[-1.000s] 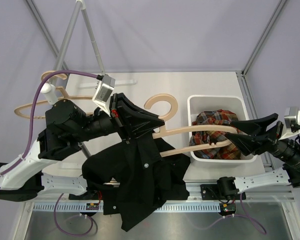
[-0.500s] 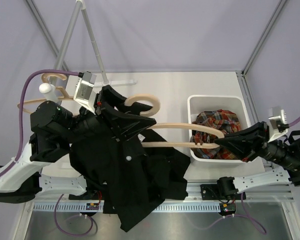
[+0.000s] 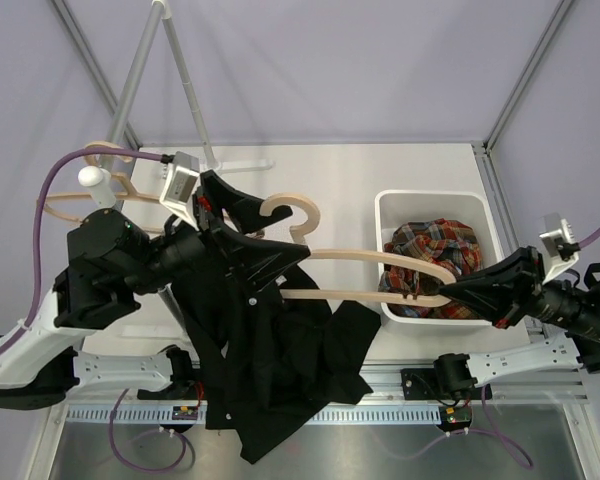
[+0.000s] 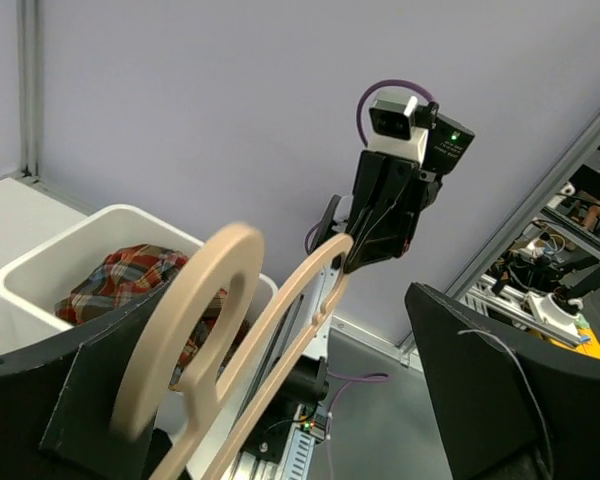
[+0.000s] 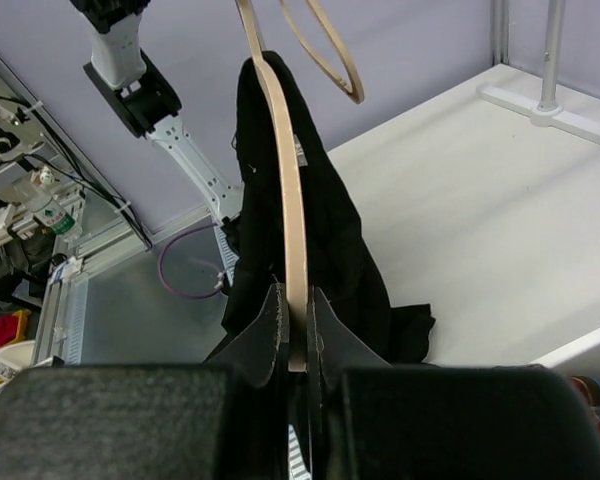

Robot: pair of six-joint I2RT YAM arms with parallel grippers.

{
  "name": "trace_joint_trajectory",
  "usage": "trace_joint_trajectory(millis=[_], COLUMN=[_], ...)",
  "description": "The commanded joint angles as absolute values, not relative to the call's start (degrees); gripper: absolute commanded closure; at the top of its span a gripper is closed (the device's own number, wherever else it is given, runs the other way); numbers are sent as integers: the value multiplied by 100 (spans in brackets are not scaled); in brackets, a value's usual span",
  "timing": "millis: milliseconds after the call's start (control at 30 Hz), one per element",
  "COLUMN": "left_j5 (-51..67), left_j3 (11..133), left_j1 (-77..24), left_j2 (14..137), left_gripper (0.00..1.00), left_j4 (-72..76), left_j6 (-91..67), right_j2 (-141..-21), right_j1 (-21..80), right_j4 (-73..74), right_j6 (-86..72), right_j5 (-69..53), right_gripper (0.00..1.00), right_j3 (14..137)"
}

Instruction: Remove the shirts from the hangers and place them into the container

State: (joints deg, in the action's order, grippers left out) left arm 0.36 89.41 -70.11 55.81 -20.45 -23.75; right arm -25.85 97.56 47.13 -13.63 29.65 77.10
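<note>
White table (image 3: pixel 400 170) across mid-frame. Black shirt (image 3: pixel 270 360) hung lower centre, draped off the left end of the hanger (image 3: pixel 330 293). Container (image 3: pixel 432 195) at right, plaid shirt (image 3: pixel 435 240) inside. My left gripper (image 3: pixel 280 238) stood wide apart, holding nothing, the hook between its fingers. My right gripper (image 5: pixel 295 320) pinched the hanger's right arm tip.

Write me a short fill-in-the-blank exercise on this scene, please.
The right gripper is shut on the wooden ____.
The left gripper stands ____.
The stowed shirt in the container is ____.
The hanging shirt is ____.
Answers: hanger, open, plaid, black.
</note>
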Motion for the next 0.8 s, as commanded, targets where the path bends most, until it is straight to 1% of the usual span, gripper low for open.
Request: trace_joint_trajectory(millis=[0,267,367,433,500,633,667,767], left_j5=[-403,-984,-1002,-1002,-897,-511,-414,269], left_j3=[8982,8825,8702,8596,8447,8210,8174,7902], left_j1=[-7040,-7040,-7040,-7040,-7040,-7040,-7040,-7040], left_j2=[5221,4676,4606,4632,4649,4632,4614,4422], left_gripper=[1,1,1,1,1,2,2,2], left_j4=[-2161,-2987,-3172,-3347,-3410,-3393,-3375,-3200], left_j6=[-2206,-2030,-2065,-2100,-2153,-2189,-2188,-2241], right_j2=[-2303,-2171,-2302,-2573,-2768,-3295,-3566,-3910], right_j1=[9765,9773,9765,9765,9773,9773,9765,9765], right_j4=[4824,5475,5765,6142,6232,5898,5897,5705], right_j6=[-1652,-1899,-1820,-1784,-1549,-810,-687,-212], right_j5=[3401,3735,4059,4569,4885,5149,5263,5327], right_gripper=[100,100,100,100,100,100,100,100], right_j3=[8068,8788,9173,9473,9851,10343,10693,11221])
